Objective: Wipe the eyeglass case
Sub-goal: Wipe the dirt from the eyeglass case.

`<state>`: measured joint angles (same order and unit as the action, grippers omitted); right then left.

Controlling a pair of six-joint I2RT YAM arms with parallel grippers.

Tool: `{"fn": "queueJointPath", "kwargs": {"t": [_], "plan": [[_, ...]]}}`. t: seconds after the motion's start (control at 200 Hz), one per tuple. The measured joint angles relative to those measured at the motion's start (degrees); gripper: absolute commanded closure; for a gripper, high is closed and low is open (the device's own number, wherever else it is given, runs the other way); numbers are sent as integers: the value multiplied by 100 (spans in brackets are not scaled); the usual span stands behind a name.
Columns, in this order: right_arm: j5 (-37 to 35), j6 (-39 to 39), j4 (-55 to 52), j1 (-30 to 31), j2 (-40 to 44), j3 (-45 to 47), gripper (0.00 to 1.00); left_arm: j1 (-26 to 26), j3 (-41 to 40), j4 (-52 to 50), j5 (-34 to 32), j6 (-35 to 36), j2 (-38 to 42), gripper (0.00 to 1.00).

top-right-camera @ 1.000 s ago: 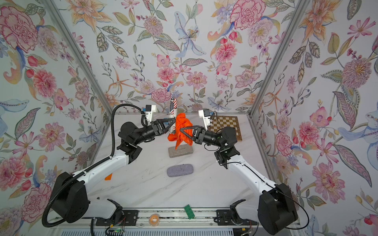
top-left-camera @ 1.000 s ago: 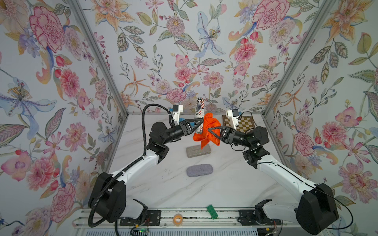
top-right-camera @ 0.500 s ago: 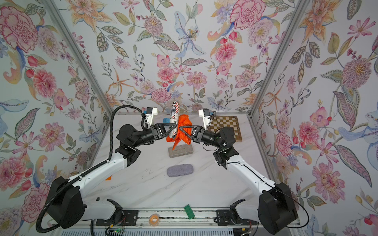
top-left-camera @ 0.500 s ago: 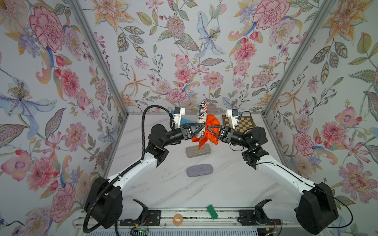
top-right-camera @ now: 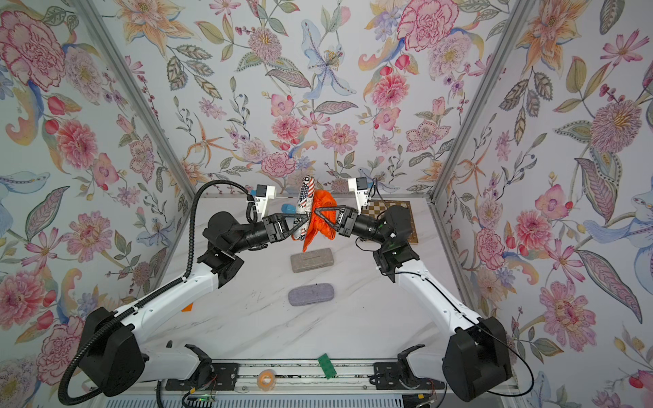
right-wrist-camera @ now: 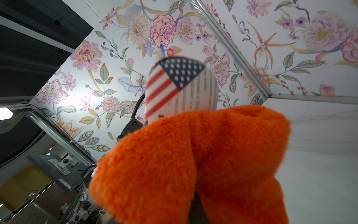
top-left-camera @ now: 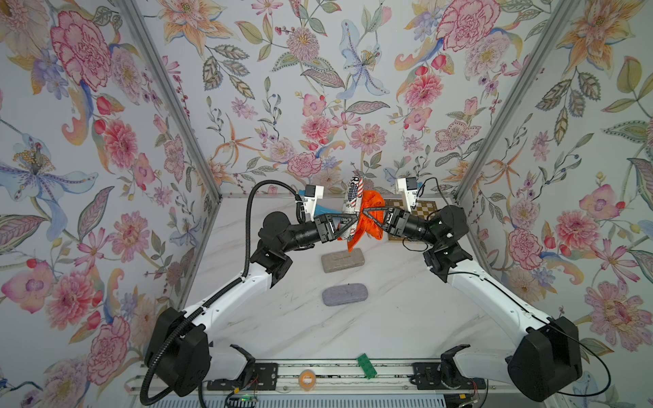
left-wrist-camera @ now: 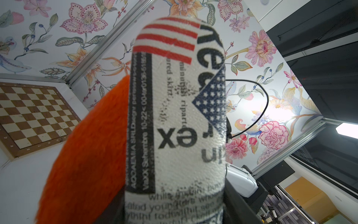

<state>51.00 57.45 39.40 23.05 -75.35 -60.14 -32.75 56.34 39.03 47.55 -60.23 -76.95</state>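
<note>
Eyeglass case: The flag-and-newsprint eyeglass case (top-left-camera: 353, 199) stood upright in the air above the back of the desk (top-left-camera: 388, 318), clear of its surface, between the two arms.
Left tool: The left tool (top-left-camera: 348, 222) was clamped on the lower part of the case, carrying it.
Orange cloth: A bunched orange cloth (top-left-camera: 372, 212) lay against the side of the case that faced the right arm, touching it.
Right tool: The right tool (top-left-camera: 369, 217) was closed on the bunch of cloth, pressing it to the case.
Done so far: Case lifted, cloth in hand and brought into contact, so the wiping looked to be under way.
Left to do: Probably more strokes along the covered side. The side facing the left arm was bare of cloth, and whether it had been wiped could not be told.
Left wrist view: It showed the print on the case (left-wrist-camera: 174, 116) close up, with the cloth (left-wrist-camera: 87, 155) bulging out from behind one edge. No dirt could be made out.
Right wrist view: The cloth (right-wrist-camera: 193, 164) filled the foreground, with only the flag end of the case (right-wrist-camera: 180, 87) above it. The contact patch was hidden.
Top views: Only these showed both arms, a grey case (top-left-camera: 342, 259) and a purple case (top-left-camera: 345, 295) lying untouched on the desk, and the chessboard (top-left-camera: 424, 208) at the back.
Odd item: A small orange scrap (top-right-camera: 187, 306) beside the left arm showed in a top view alone.
</note>
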Motion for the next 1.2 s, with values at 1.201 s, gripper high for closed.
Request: {"fn": "queueJointPath", "kwargs": {"t": [1.201], "plan": [[-1456,-2472,-5995,-2721,2175,144,100,-2022,1694,-4627,-2334,3768,-1639,64]]}}
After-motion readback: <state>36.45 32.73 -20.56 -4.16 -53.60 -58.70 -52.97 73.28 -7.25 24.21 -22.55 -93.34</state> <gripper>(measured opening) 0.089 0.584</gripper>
